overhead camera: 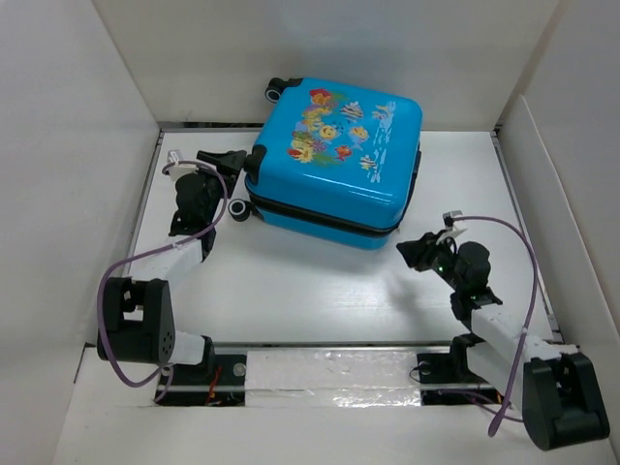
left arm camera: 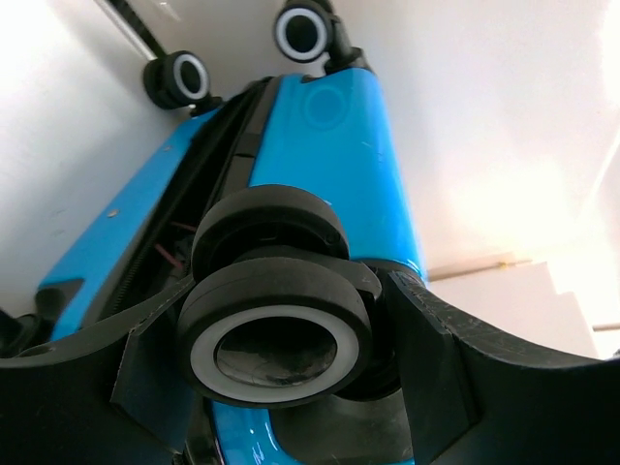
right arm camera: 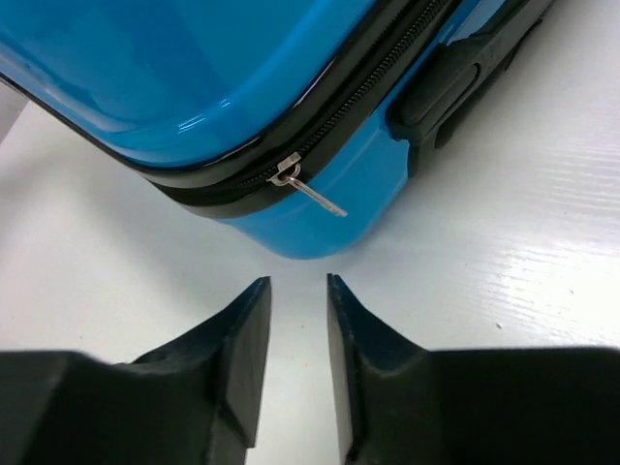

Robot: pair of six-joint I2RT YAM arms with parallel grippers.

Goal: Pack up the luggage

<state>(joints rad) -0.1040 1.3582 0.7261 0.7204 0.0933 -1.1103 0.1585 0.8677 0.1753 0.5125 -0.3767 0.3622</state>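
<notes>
luggage point(overhead camera: 334, 165) flat on tabletop point(overhead camera: 291, 291); left hand point(left arm camera: 276, 334) open astride wheel point(left arm camera: 271, 281), likely bracing; right hand point(right arm camera: 298, 291) slightly open, empty, facing zipper pull point(right arm camera: 308, 189).

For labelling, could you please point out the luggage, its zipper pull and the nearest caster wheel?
luggage point(overhead camera: 334, 160): top external view, printed shell.
zipper pull point(right arm camera: 315, 197): right wrist view, metal tab.
caster wheel point(left arm camera: 276, 351): left wrist view, dark hub.
</notes>
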